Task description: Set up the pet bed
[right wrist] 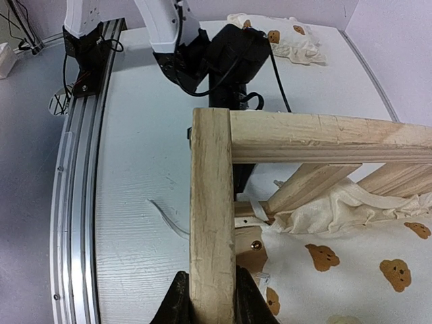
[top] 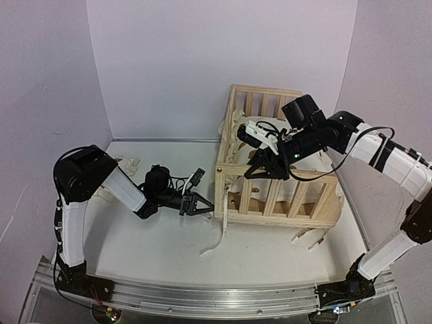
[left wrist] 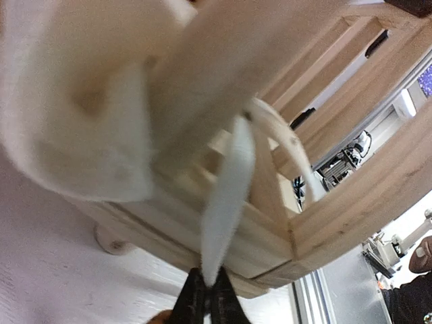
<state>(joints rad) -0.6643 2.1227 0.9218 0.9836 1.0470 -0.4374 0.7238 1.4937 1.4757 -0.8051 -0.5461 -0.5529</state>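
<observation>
The pet bed's pine frame (top: 277, 212) stands right of centre, with the bear-print cushion (right wrist: 351, 263) lying inside it. My right gripper (right wrist: 210, 300) is shut on the frame's top rail (right wrist: 212, 216) near the front left corner, one finger (right wrist: 177, 302) on each side of the wood. Low at that corner's outer side, my left gripper (left wrist: 208, 291) is shut on a white tie (left wrist: 226, 196) of the cushion, which runs taut up to the frame (left wrist: 351, 202). The small matching pillow (top: 125, 164) lies at the far left, behind the left arm.
Another loose tie (top: 217, 241) trails over the table from the bed's front left corner. More ruffle and ties stick out under the front right corner (top: 314, 236). The walls stand close behind the bed and at its right. The metal rail (top: 202, 300) runs along the near edge.
</observation>
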